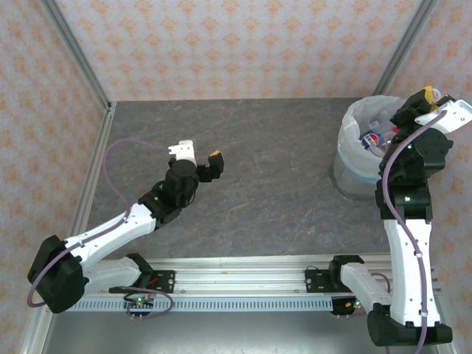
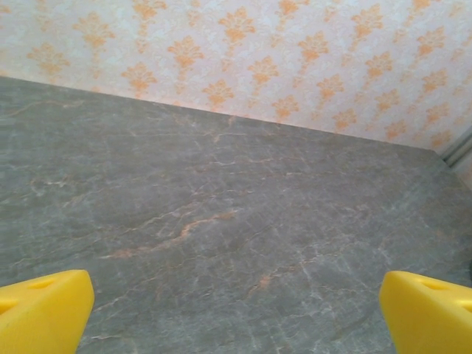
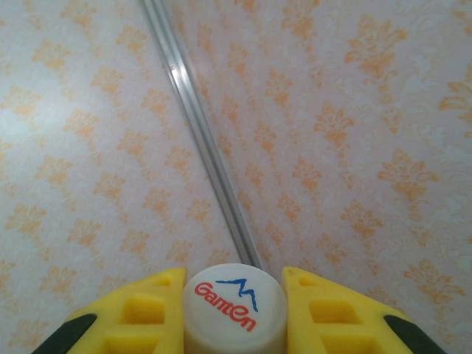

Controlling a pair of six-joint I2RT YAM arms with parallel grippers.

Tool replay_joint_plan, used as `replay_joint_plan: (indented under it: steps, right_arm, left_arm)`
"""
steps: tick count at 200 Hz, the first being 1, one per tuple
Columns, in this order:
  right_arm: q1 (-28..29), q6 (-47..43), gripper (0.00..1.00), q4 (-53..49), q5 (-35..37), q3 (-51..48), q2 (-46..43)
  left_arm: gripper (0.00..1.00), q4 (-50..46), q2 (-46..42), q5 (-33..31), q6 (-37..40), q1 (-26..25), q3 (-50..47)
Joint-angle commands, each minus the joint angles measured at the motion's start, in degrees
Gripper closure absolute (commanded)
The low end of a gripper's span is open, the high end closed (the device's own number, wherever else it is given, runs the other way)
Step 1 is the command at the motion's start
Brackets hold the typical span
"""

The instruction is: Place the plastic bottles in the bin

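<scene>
your right gripper (image 3: 234,291) pinches a white-capped bottle (image 3: 234,317) by its cap at the bin (image 1: 352,122) rim, far right of the table (image 1: 280,162), where other bottles (image 1: 371,139) lie; light, thin-walled, likely slick, so the stiff neck is the safest hold; left gripper (image 2: 236,313) gapes, empty

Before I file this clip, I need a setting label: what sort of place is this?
Probably a lab test cell, not a home: wallpapered panels, an aluminium frame post, a slotted mounting rail at the edge of the table.
</scene>
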Motion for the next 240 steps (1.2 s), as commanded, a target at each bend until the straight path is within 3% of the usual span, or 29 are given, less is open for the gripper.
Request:
replay_joint_plan:
  steps: [1,42,67,108,192,198,208,220,240]
  right_arm:
    - [-2.6,1.96,1.0,6.82,1.41,-2.13,1.12]
    - [-8.39,6.42,1.0,5.66,-1.61,-3.35,4.49]
    - [-10.62,6.99,1.0,4.07,-7.72,-3.24,7.05]
    - [-11.28,5.09,1.0,10.58,-10.06,-7.11,11.22]
    - [-11.3,14.54,1.0,13.14,-16.94,-12.11,20.6]
    - [-11.29,14.87,0.93,12.93,-16.43,-12.07,21.5]
    - [-11.23,14.48,0.69,12.18,-15.88,-11.72,23.02]
    - [-11.3,14.13,0.49,8.26,-14.1,-9.79,24.38]
    - [-11.25,13.73,0.4,-0.3,-11.53,-5.9,25.12]
  left_arm:
    - [0.0,-1.78,-1.81,-4.1,-1.96,0.6,-1.03]
    - [0.0,-3.11,-2.88,-4.74,-2.67,1.18,-1.65]
    - [0.0,-3.19,-2.88,-4.96,-3.21,1.4,-1.94]
    - [0.0,-3.29,-1.17,-4.52,-3.73,1.75,-1.02]
    - [0.0,-3.22,-0.69,-3.92,-4.66,2.01,-1.4]
    - [0.0,-3.21,-0.73,-3.84,-4.64,2.01,-1.4]
    - [0.0,-3.36,-0.85,-3.83,-4.71,2.01,-1.45]
    - [0.0,-3.54,-1.1,-3.9,-4.71,2.03,-1.49]
    - [0.0,-3.74,-1.63,-4.48,-4.77,2.1,-1.75]
